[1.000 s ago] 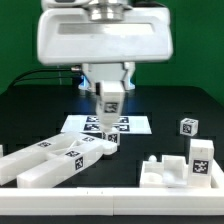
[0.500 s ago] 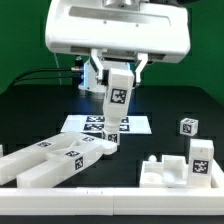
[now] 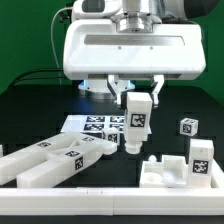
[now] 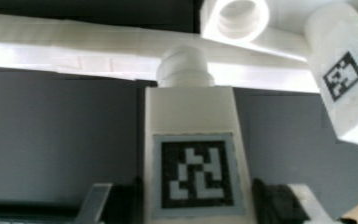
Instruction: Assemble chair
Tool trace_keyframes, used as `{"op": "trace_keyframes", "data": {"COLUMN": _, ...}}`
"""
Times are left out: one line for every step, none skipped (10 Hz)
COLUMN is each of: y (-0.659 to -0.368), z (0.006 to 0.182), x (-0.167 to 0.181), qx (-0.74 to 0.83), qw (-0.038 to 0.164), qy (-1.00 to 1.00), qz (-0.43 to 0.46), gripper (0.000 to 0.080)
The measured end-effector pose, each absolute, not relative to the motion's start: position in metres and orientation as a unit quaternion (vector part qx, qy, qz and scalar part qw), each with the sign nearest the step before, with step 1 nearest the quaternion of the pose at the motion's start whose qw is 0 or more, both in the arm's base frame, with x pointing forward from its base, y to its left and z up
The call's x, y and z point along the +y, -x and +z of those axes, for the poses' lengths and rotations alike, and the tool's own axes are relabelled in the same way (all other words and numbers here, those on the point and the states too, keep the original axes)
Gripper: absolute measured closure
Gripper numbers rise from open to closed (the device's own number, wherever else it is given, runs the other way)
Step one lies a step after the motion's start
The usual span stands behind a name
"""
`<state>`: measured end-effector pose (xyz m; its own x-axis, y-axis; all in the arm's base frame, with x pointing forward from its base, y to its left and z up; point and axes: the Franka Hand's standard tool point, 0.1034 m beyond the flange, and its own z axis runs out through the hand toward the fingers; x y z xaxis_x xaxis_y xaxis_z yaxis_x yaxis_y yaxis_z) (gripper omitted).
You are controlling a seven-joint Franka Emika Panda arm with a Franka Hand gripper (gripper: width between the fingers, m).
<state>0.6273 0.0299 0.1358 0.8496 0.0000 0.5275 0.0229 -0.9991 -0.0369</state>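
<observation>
A tagged white bar (image 3: 137, 123) of the chair is held upright over the black table (image 3: 40, 110). It is clamped near its upper end by the gripper (image 3: 137, 95), whose jaws are closed against its sides. The bar is seen at the marker board (image 3: 98, 124) edge nearest the exterior view's right, near a blocky chair panel (image 3: 165, 172); whether its lower end touches the table cannot be told. Long chair parts (image 3: 50, 160) are laid toward the exterior view's left. In the wrist view, the bar's tag is framed between the two fingers (image 4: 101, 200), and a rounded peg (image 4: 185, 65) is shown at the bar's far end.
</observation>
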Motion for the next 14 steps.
{"op": "trace_keyframes", "data": {"y": -0.628, "z": 0.139, "x": 0.048, "qx": 0.0, "qw": 0.032, "qy": 0.962, "qz": -0.27, "gripper": 0.0515}}
{"op": "trace_keyframes", "data": {"y": -0.627, "z": 0.137, "x": 0.04, "qx": -0.009, "qw": 0.022, "qy": 0.963, "qz": -0.27, "gripper": 0.0515}}
{"op": "trace_keyframes", "data": {"y": -0.627, "z": 0.136, "x": 0.036, "qx": -0.001, "qw": 0.022, "qy": 0.963, "qz": -0.269, "gripper": 0.0515}}
{"op": "trace_keyframes", "data": {"y": -0.627, "z": 0.135, "x": 0.037, "qx": -0.003, "qw": 0.02, "qy": 0.962, "qz": -0.272, "gripper": 0.0515}}
{"op": "trace_keyframes", "data": {"y": -0.628, "z": 0.128, "x": 0.032, "qx": 0.0, "qw": 0.008, "qy": 0.958, "qz": -0.286, "gripper": 0.0515}}
{"op": "trace_keyframes", "data": {"y": -0.629, "z": 0.117, "x": 0.029, "qx": -0.002, "qw": 0.001, "qy": 0.957, "qz": -0.291, "gripper": 0.0515}}
{"op": "trace_keyframes", "data": {"y": -0.632, "z": 0.109, "x": 0.026, "qx": -0.003, "qw": -0.003, "qy": 0.955, "qz": -0.296, "gripper": 0.0515}}
{"op": "trace_keyframes", "data": {"y": -0.63, "z": 0.102, "x": 0.029, "qx": 0.0, "qw": -0.001, "qy": 0.955, "qz": -0.296, "gripper": 0.0515}}
{"op": "trace_keyframes", "data": {"y": -0.629, "z": 0.101, "x": 0.031, "qx": 0.0, "qw": 0.0, "qy": 0.956, "qz": -0.294, "gripper": 0.0515}}
{"op": "trace_keyframes", "data": {"y": -0.629, "z": 0.1, "x": 0.031, "qx": 0.0, "qw": -0.001, "qy": 0.956, "qz": -0.293, "gripper": 0.0515}}
{"op": "trace_keyframes", "data": {"y": -0.627, "z": 0.097, "x": 0.033, "qx": 0.0, "qw": 0.0, "qy": 0.957, "qz": -0.291, "gripper": 0.0515}}
{"op": "trace_keyframes", "data": {"y": -0.626, "z": 0.094, "x": 0.035, "qx": -0.001, "qw": 0.001, "qy": 0.957, "qz": -0.289, "gripper": 0.0515}}
{"op": "trace_keyframes", "data": {"y": -0.626, "z": 0.092, "x": 0.036, "qx": -0.001, "qw": 0.001, "qy": 0.957, "qz": -0.289, "gripper": 0.0515}}
{"op": "trace_keyframes", "data": {"y": -0.626, "z": 0.092, "x": 0.037, "qx": -0.002, "qw": 0.001, "qy": 0.957, "qz": -0.289, "gripper": 0.0515}}
